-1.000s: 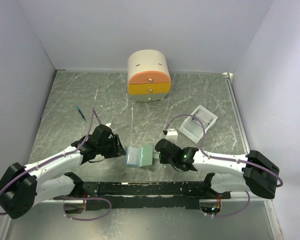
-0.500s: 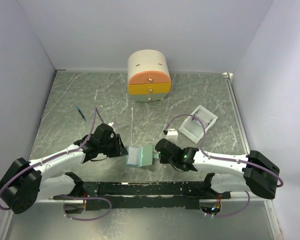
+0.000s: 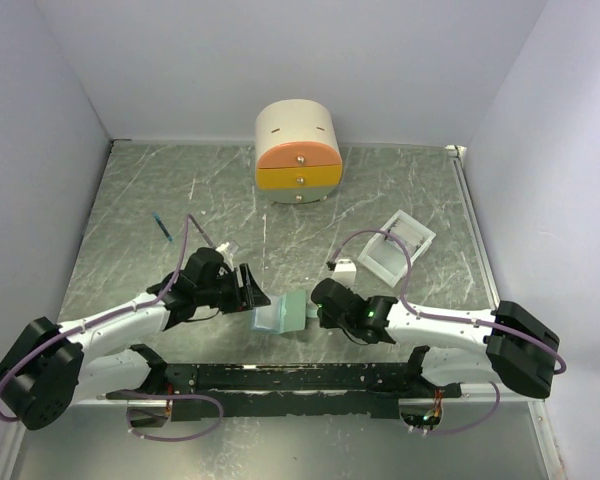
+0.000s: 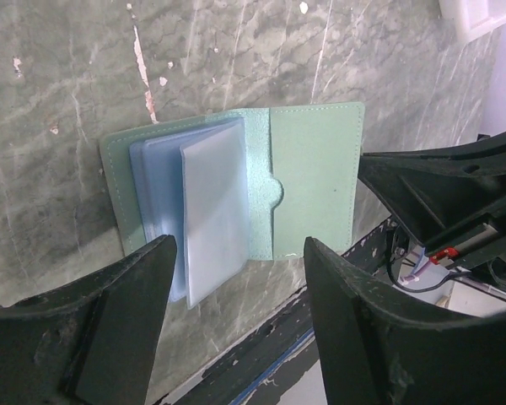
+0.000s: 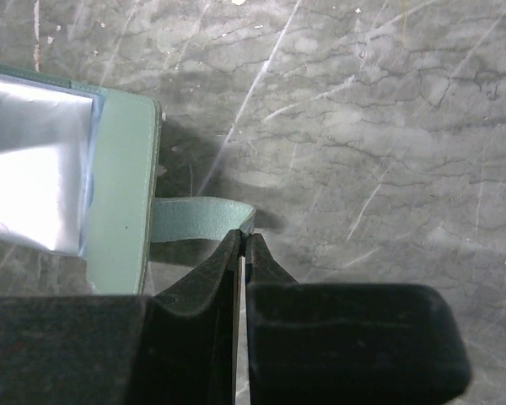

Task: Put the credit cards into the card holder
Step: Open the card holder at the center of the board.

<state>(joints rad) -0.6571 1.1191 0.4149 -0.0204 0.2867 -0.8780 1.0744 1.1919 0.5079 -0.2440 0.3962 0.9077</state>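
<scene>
The card holder (image 4: 314, 181) lies spread open on the table (image 4: 67, 67) between the arms. The right gripper (image 5: 240, 246) is clamped tight on its closure strap (image 5: 194, 218), while the left gripper (image 4: 238, 253) hangs just over the pale blue pockets (image 4: 212, 211), jaws wide and empty. No credit cards show in any view, so I reckon the left claw must fetch one and bring it in low and flat, edge first, under the lifted sleeve, and the right mustn't tug that strap or the wallet slides.
</scene>
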